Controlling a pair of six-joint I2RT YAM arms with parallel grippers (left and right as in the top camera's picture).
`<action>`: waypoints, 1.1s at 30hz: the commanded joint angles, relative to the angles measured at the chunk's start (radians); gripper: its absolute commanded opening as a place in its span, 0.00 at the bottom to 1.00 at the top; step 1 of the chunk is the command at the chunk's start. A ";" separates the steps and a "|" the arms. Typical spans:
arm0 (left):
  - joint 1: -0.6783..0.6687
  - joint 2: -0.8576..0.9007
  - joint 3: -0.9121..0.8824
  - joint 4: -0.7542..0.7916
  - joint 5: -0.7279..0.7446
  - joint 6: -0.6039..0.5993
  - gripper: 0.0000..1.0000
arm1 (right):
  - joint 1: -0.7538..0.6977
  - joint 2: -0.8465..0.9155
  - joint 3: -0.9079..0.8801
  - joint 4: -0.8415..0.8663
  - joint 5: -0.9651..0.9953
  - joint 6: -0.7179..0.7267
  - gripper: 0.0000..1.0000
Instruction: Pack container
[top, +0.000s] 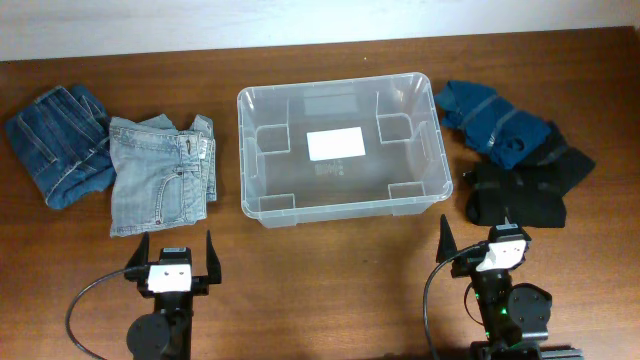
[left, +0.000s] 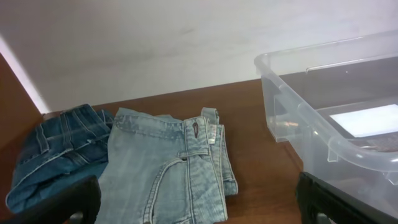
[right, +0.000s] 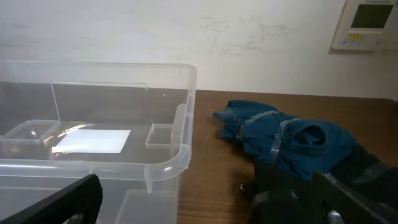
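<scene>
The clear plastic container (top: 343, 148) stands empty at the table's middle, a white label on its base; it also shows in the left wrist view (left: 323, 134) and right wrist view (right: 155, 162). Left of it lie light blue jeans (top: 160, 172) (left: 168, 168) and dark blue jeans (top: 60, 142) (left: 59, 149). Right of it lie a teal garment (top: 495, 120) (right: 286, 134) and a black garment (top: 525, 185) (right: 292, 193). My left gripper (top: 173, 256) (left: 199, 208) is open and empty near the front edge. My right gripper (top: 480, 243) (right: 205, 202) is open and empty, just before the black garment.
The wooden table (top: 330, 280) has a white wall behind it. A wall thermostat (right: 367, 23) shows in the right wrist view. Black cables run from both arm bases at the front edge.
</scene>
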 joint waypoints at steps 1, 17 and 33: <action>-0.002 -0.006 -0.005 0.006 0.002 0.012 0.99 | -0.006 -0.009 -0.007 -0.003 0.009 0.005 0.98; 0.010 0.171 0.208 -0.027 0.087 -0.198 0.99 | -0.006 -0.009 -0.007 -0.003 0.008 0.005 0.98; 0.130 1.245 1.247 -0.580 0.500 -0.217 0.99 | -0.006 -0.009 -0.007 -0.003 0.008 0.005 0.99</action>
